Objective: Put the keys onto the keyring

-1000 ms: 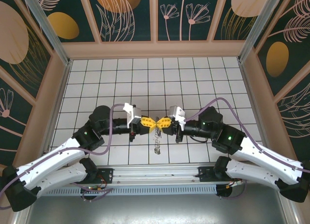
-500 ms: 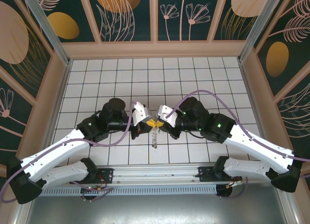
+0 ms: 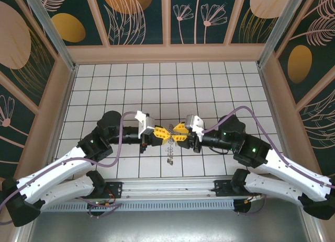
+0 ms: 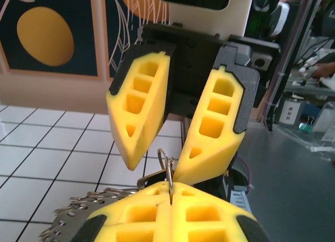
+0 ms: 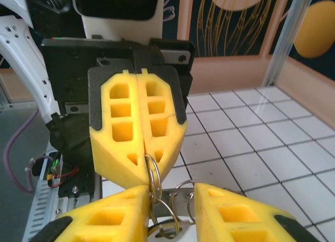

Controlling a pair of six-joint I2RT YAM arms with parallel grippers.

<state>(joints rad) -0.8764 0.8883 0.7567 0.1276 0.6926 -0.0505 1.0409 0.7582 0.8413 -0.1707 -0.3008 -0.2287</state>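
My left gripper (image 3: 160, 133) is shut on a thin silver ring (image 4: 166, 166) of the keyring, which stands up out of the pinch between its yellow fingers (image 4: 131, 216). The rest of the keyring (image 3: 168, 150) hangs below the two grippers as a string of small metal loops. My right gripper (image 3: 177, 133) faces the left one tip to tip. Its jaws are open, and the held ring (image 5: 153, 171) plus more loops (image 5: 209, 192) sit in the gap. A flat grey piece (image 4: 150, 177), which looks like the key's blade, lies just behind the ring.
The white tiled floor (image 3: 157, 85) stretches behind the grippers to the beige walls (image 3: 167, 54). Both arms reach in high from the near rail (image 3: 167, 187). Purple cables (image 3: 125, 128) loop over each wrist.
Half a second ago both wrists were lifted and turned. They have since swung back level. The right gripper's jaws, shut before, have opened around the ring.
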